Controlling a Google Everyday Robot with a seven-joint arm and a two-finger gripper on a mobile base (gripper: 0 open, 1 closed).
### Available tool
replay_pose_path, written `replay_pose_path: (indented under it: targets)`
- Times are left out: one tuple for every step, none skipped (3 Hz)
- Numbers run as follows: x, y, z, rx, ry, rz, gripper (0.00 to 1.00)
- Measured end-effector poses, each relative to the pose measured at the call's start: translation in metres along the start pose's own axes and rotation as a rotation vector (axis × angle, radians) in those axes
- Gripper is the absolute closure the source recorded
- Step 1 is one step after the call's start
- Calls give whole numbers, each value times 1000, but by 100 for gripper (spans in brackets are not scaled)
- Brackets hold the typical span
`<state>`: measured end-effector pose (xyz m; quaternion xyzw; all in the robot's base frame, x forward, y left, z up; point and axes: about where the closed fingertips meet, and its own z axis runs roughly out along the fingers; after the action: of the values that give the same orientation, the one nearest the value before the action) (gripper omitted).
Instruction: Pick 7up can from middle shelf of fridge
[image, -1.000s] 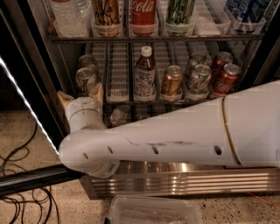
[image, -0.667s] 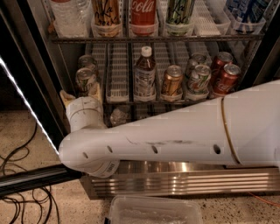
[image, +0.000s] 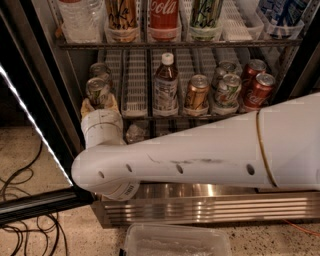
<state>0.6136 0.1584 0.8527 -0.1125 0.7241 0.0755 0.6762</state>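
the tool (image: 99, 103) sat at the left end of the middle shelf (image: 134, 87), right at the base of the 7up can (image: 97, 90), its tan tip showing on both sides of the can's lower part. whether it was spread or pinching the can could not be told. the 7up can stood upright at the front of the leftmost lane, with a second similar can (image: 100, 70) just behind it. the white wrist (image: 102, 129) rose up to the tool from below, and the thick white arm (image: 210, 155) crossed the view from the right, hiding the tier beneath.

further right on the same shelf, past one bare white lane tray, stood a brown bottle with a white cap (image: 165, 85), then a gold-brown can (image: 196, 92), then pale cans with green markings (image: 227, 90), and two red coca-cola cans (image: 257, 89) at the far right. the tier above held a clear water bottle (image: 80, 17), a coca-cola can (image: 164, 17) and tall cans.

the fridge (image: 200, 212) showed its ribbed steel base panel below the arm. a lit strip (image: 35, 125) ran along the open door at left, dark cables (image: 20, 200) lay on the speckled floor, and a clear plastic container (image: 177, 242) sat at the bottom edge.
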Motion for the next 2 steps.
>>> replay_pose_path:
  targets:
    - [-2,-6,4,15,-8,-11,44]
    - [-2,-3,33,12,-31,-27,40]
